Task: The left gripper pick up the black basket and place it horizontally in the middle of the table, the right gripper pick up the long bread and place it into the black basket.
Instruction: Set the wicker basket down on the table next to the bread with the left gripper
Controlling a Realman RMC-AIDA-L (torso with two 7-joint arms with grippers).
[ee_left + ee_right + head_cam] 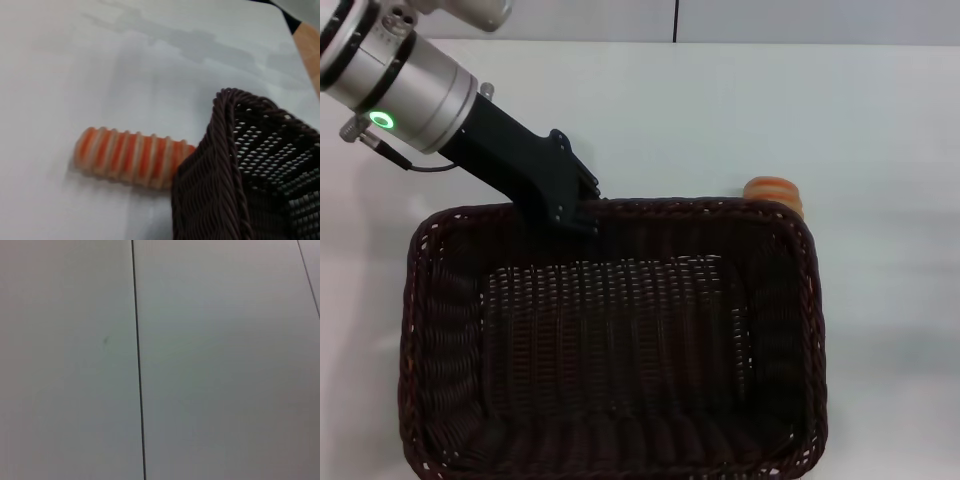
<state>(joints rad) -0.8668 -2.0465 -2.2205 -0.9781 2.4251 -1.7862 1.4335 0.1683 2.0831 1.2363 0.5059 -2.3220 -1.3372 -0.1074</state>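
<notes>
The plain white flat worktop carries everything. On it sits the large rectangular dark brown-black woven wicker basket, lying with its long side across the head view and filling the near part of the surface. The left pincer, a black claw on a silver arm with a green light, reaches down from the far left to the basket's far rim; whether it is clamped on that rim cannot be told. The small oblong tan bread with orange crosswise stripes lies on the worktop just outside the basket's far right corner, one end touching or hidden behind the wicker wall. The right pincer is out of sight.
</notes>
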